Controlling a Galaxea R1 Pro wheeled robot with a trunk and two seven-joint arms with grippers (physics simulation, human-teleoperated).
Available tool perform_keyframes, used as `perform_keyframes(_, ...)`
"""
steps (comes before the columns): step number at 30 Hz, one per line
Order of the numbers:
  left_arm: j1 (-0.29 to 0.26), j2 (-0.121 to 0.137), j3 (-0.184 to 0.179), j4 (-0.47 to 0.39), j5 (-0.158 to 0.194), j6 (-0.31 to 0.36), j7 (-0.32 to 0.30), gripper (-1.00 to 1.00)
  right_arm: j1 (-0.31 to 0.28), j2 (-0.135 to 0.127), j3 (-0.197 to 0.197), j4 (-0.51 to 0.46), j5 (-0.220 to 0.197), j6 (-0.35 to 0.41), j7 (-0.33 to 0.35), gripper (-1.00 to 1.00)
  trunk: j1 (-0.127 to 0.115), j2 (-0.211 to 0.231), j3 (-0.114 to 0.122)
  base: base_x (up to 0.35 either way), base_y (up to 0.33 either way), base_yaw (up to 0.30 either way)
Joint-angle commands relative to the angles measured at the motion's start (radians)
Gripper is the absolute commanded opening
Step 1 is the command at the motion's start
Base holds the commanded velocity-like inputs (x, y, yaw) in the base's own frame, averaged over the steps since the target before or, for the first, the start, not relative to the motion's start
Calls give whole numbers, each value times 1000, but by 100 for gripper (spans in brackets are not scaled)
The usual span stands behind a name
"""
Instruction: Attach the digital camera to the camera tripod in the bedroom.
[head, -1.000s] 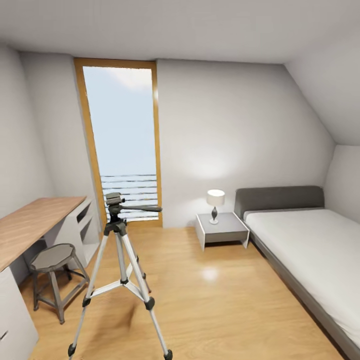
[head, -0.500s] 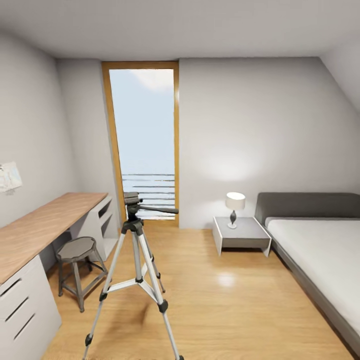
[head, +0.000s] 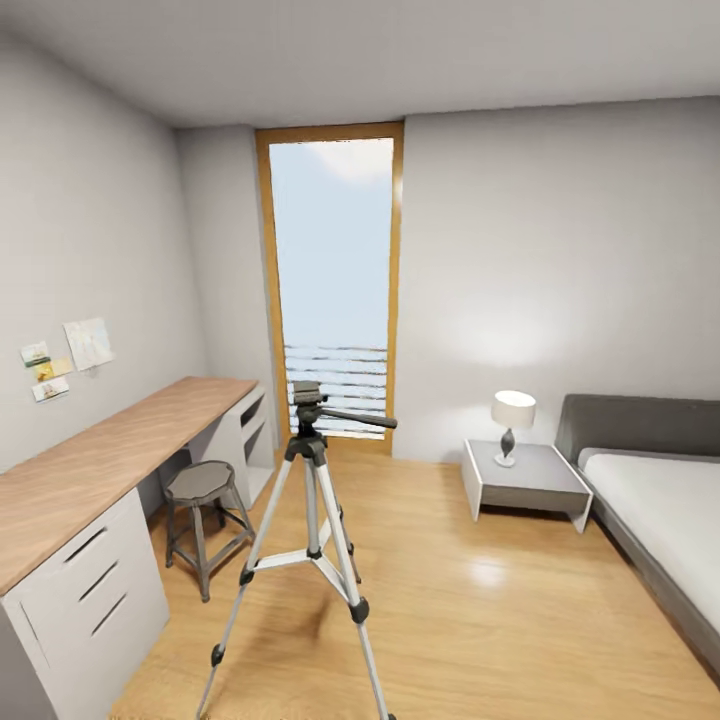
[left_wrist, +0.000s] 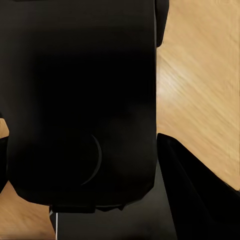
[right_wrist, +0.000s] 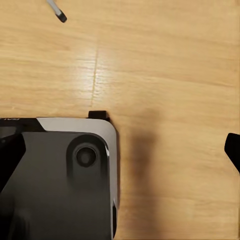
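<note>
The camera tripod (head: 310, 520) stands on the wood floor in the middle of the bedroom, silver legs spread, dark head and pan handle (head: 355, 418) pointing right, nothing on its head. In the left wrist view a black boxy body, which looks like the digital camera (left_wrist: 80, 90), sits between the dark fingers (left_wrist: 195, 195) of my left gripper (left_wrist: 80, 142), which is shut on it. My right gripper (right_wrist: 120, 150) hangs open over the floor, one fingertip (right_wrist: 233, 149) at the picture's edge. One tripod foot (right_wrist: 61, 17) shows on the floor in that view.
A wood-topped white desk (head: 90, 470) runs along the left wall with a grey metal stool (head: 203, 500) beside it. A nightstand (head: 525, 478) with a lamp (head: 512, 420) and a grey bed (head: 660, 500) stand at the right. My own base (right_wrist: 60, 180) shows below the right gripper.
The head view has swung to the left: more of the desk and the left wall shows, and the bed has slid towards the right edge. The tripod itself stands as before.
</note>
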Motion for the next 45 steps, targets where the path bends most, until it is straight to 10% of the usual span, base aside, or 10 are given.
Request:
perform_keyframes(1, 0, 0, -9, 0, 5, -1, 2, -100, 0, -1, -9, 2, 10, -5, 2, 100, 0, -1, 0, 0, 0, 271)
perform_keyframes(45, 0, 0, -9, 0, -7, -1, -1, -100, -1, -3, -10, 2, 7, -8, 2, 100, 0, -1, 0, 124, 30, 123)
